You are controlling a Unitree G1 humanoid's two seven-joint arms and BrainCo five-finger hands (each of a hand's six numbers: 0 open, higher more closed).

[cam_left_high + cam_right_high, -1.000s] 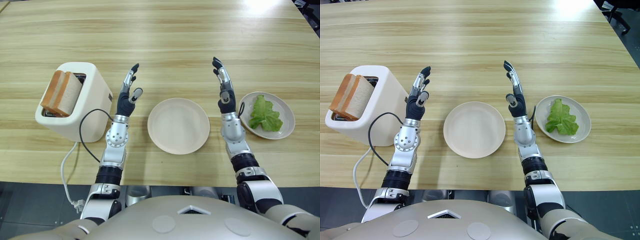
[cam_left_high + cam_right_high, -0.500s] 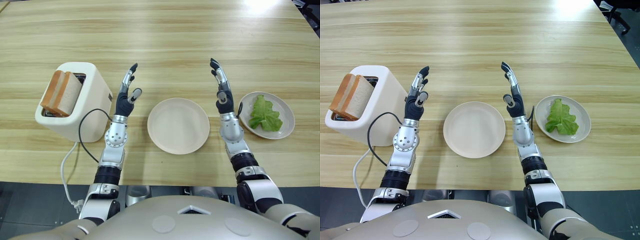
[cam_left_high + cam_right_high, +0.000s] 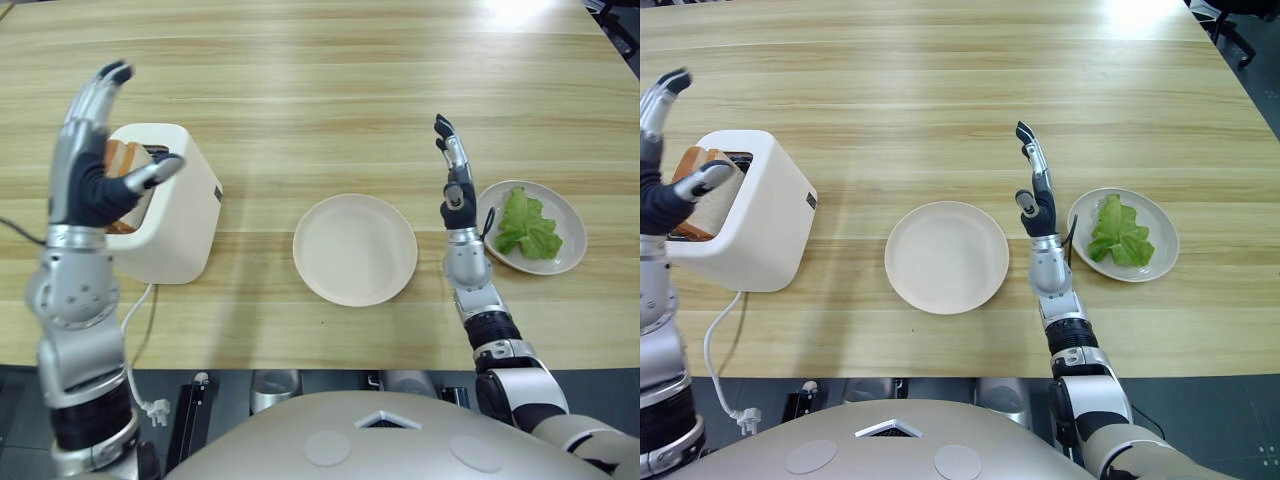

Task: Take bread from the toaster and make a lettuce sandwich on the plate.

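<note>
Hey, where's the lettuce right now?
In the left eye view the lettuce lies in a small dish on the robot's right, just right of the right hand, which stands between it and the empty plate.

Bread (image 3: 124, 157) mostly hidden behind the left robot hand (image 3: 85, 180), lower part out of sight inside the toaster (image 3: 180, 215)

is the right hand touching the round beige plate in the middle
Apart. The right eye view shows bare wooden table between the right hand and the round beige plate.
</note>
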